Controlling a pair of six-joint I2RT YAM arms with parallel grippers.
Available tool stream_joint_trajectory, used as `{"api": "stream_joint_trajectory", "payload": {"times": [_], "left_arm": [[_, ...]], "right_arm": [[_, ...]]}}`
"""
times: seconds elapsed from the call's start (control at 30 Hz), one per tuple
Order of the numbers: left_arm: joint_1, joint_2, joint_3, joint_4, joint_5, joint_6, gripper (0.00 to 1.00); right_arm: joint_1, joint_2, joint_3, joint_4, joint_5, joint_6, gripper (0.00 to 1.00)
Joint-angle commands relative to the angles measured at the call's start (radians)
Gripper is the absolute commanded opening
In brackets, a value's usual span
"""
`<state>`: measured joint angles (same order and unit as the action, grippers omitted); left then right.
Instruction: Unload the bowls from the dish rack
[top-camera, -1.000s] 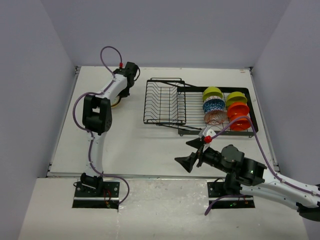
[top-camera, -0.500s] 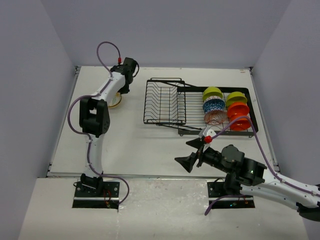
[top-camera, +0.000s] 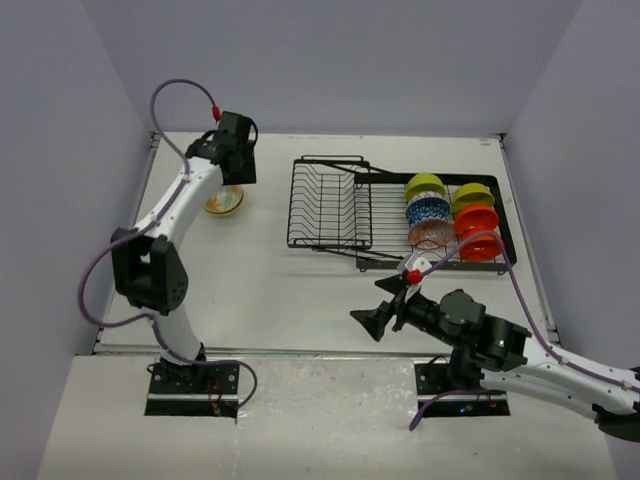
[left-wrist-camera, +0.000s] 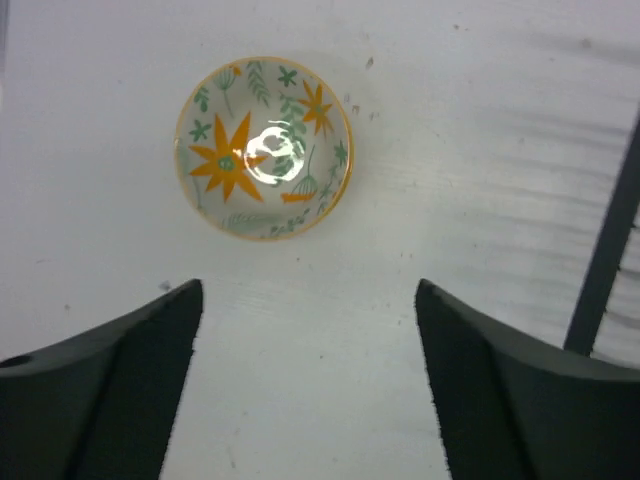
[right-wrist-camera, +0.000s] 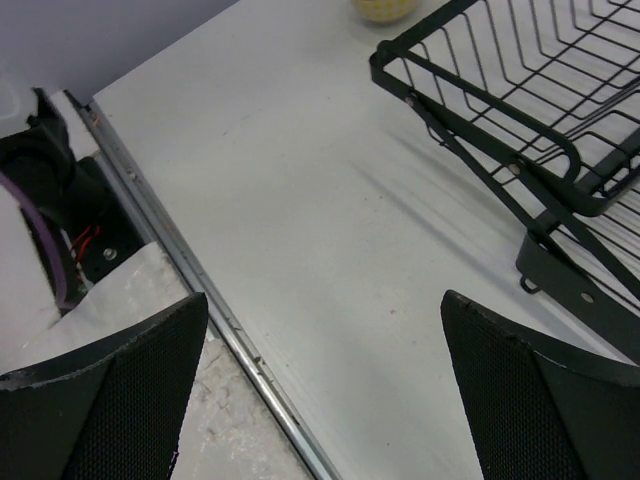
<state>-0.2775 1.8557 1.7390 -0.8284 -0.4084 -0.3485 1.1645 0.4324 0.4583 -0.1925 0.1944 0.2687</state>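
A cream floral bowl (left-wrist-camera: 264, 147) with orange flowers stands upright on the table (top-camera: 290, 285), left of the dish rack (top-camera: 330, 205). My left gripper (left-wrist-camera: 308, 295) hovers above the bowl (top-camera: 225, 201), open, nothing between its fingers (left-wrist-camera: 160, 350). Several bowls stand on edge in the rack's flat right section: two lime green (top-camera: 425, 186), one blue-patterned (top-camera: 428, 209), one pinkish (top-camera: 432, 234) and two orange (top-camera: 476, 219). My right gripper (top-camera: 385, 305) hangs open and empty over the table's near edge, short of the rack's front corner (right-wrist-camera: 520, 90).
The rack's raised wire basket (top-camera: 322, 200) holds nothing. A black rack bar (left-wrist-camera: 610, 250) shows at the right edge of the left wrist view. The table's metal front rail (right-wrist-camera: 230, 330) lies below my right gripper, and the left arm's base (right-wrist-camera: 60, 190) shows at the left edge of the right wrist view.
My left gripper has opened and let go of the floral bowl, which now rests on the table. It has lifted clear, and the left arm's elbow swung left. The right arm stayed put.
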Motion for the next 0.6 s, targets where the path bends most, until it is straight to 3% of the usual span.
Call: {"api": "stream_joint_trajectory", "payload": {"times": [0.0, 0.03, 0.13, 0.23, 0.3, 0.57], "left_arm": [[-0.003, -0.372, -0.194, 0.174, 0.111, -0.064, 0.89], [-0.003, -0.454, -0.326, 0.21, 0.121, -0.069, 1.0], [-0.003, -0.711, -0.485, 0.232, 0.092, -0.078, 1.0], [-0.003, -0.893, -0.588, 0.226, 0.097, -0.064, 1.0], [-0.003, -1.002, -0.637, 0.23, 0.099, -0.055, 1.0], [-0.003, -1.26, -0.82, 0.245, 0.051, -0.04, 1.0]], "right_arm": [[-0.002, 0.008, 0.003, 0.048, 0.147, 0.015, 0.99], [-0.002, 0.002, 0.005, 0.045, 0.224, 0.024, 0.99], [-0.008, -0.007, 0.016, 0.027, 0.391, 0.099, 0.99], [-0.061, 0.0, 0.042, 0.021, 0.422, 0.187, 0.99], [-0.162, 0.051, 0.066, 0.016, 0.393, 0.242, 0.99], [-0.785, 0.177, 0.169, 0.01, -0.013, 0.56, 0.99]]}}
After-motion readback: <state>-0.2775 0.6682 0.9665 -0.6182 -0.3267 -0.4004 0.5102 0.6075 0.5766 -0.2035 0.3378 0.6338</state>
